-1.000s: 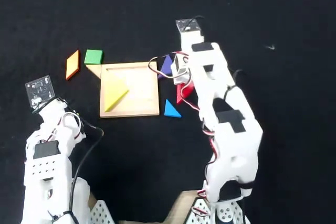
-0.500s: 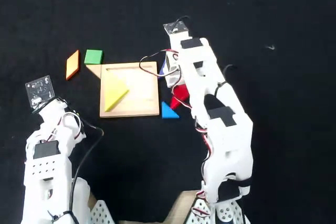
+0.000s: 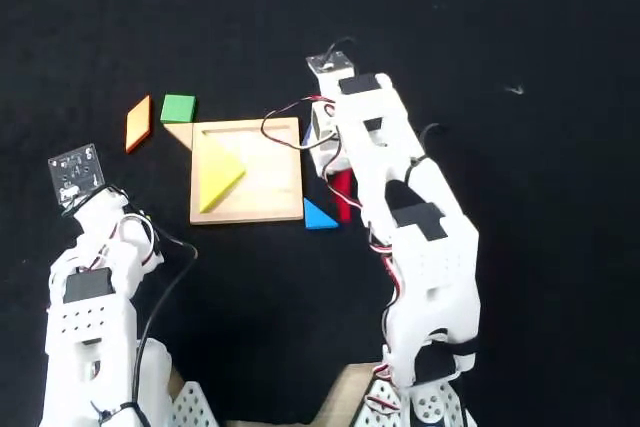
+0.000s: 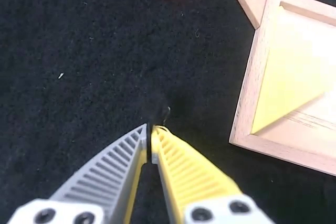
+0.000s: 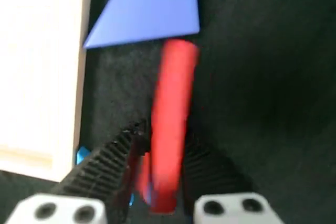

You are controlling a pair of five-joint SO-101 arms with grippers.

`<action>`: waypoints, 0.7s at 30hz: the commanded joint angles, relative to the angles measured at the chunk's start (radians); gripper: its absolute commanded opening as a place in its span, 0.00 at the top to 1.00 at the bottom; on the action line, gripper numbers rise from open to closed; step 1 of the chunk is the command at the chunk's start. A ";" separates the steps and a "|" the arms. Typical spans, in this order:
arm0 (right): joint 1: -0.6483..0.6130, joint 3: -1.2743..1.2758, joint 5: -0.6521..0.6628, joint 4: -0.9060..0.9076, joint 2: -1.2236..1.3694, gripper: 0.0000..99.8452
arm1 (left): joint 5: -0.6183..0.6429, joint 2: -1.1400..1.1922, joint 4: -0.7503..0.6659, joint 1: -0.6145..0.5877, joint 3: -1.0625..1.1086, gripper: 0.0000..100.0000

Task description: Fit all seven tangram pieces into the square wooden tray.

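Tangram piece (image 5: 171, 114), red, edge-on within grip of right tool (image 5: 164, 134), beside tray (image 5: 42, 51)

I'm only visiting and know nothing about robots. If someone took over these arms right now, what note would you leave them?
Left gripper: shut, empty, over bare cloth left of the tray.
Right gripper: shut on the red piece, edge-on, just right of the tray.
Done: yellow triangle in the tray.
Left: red piece, violet triangle and light blue triangle by the tray's right side; orange piece, green square and tan triangle off its far left corner.
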 commanded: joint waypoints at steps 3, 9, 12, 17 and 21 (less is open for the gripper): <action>-0.005 -0.050 0.000 0.034 -0.101 0.95 | -0.003 -0.008 -0.023 0.016 -0.004 0.97; 0.014 -0.097 0.011 0.127 -0.142 0.96 | -0.003 -0.009 -0.023 0.016 -0.004 0.97; 0.017 -0.139 0.123 0.187 -0.189 0.99 | -0.003 -0.011 -0.023 0.016 -0.004 0.97; -0.014 -0.193 0.328 0.249 -0.242 0.99 | -0.003 -0.012 -0.023 0.016 -0.004 0.97; -0.048 -0.229 0.519 0.311 -0.243 0.99 | -0.002 -0.014 -0.023 0.008 -0.004 0.97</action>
